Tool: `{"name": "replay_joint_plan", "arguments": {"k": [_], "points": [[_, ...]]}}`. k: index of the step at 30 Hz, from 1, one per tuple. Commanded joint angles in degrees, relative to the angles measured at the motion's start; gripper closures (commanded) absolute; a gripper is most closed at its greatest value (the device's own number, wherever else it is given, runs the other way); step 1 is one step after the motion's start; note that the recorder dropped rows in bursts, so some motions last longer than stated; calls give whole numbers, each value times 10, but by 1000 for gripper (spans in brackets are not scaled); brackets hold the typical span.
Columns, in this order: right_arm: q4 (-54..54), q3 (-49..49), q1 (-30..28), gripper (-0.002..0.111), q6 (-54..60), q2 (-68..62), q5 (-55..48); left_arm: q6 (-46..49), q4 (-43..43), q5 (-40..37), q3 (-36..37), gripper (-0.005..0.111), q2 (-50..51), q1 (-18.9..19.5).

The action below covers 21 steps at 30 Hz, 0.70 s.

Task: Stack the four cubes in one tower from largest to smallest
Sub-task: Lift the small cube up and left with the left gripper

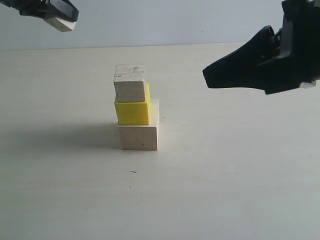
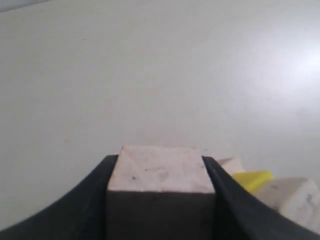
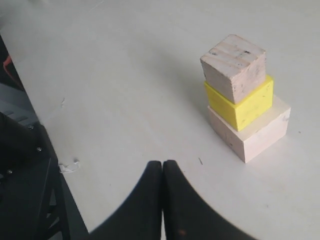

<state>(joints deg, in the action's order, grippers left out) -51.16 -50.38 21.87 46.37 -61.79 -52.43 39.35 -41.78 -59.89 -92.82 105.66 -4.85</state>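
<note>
Tower (image 1: 135, 107) stands mid-table (image 1: 225, 175) just past the right gripper (image 1: 206, 78), which hangs off to its right, fingers pressed together, empty. Three high: large wood cube (image 1: 138, 136) base, yellow cube (image 1: 132, 112), small wood cube (image 1: 129, 82). Farther back, high left, left gripper (image 1: 62, 19) clamps the tiny cube (image 2: 159, 170).

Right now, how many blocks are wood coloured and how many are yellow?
Pale wood cubes: 3 (large cube, small cube, tiny cube held in the left pincer)
Yellow cube: 1
Total: 4
</note>
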Motion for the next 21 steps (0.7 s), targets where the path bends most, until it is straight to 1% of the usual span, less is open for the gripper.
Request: {"name": "replay_joint_plan", "arguments": {"k": [1,2,3,4,5,6,7,8,10,14,17,19,21], "points": [[-7,3,-3,108,21,4,2,199,-174,18,152,107,-90,6],[-7,3,-3,108,21,4,2,237,-212,16,179,107,-103,8],[-7,3,-3,108,23,4,1,310,-292,5,226,107,-128,11],[-6,3,-3,108,22,4,-2,353,-329,-7,251,107,-141,15],[-6,3,-3,108,22,4,-7,433,-389,-46,293,107,-163,24],[-6,3,-3,108,22,4,-10,475,-416,-75,313,107,-172,30],[-4,3,-3,108,22,4,-15,538,-458,-101,349,107,-184,41],[-2,3,-3,108,21,4,-17,563,-472,-101,364,107,-187,47],[-2,3,-3,108,21,4,-23,578,-483,-101,393,107,-199,49],[-2,3,-3,108,21,4,-30,621,-483,-101,420,107,-204,48],[-3,3,-3,108,21,4,-30,604,-481,-101,422,107,-201,48],[-7,3,-3,108,21,4,-32,564,-498,-101,422,107,-201,48],[-8,3,-3,108,21,4,-33,562,-518,-101,422,107,-201,48]]}}
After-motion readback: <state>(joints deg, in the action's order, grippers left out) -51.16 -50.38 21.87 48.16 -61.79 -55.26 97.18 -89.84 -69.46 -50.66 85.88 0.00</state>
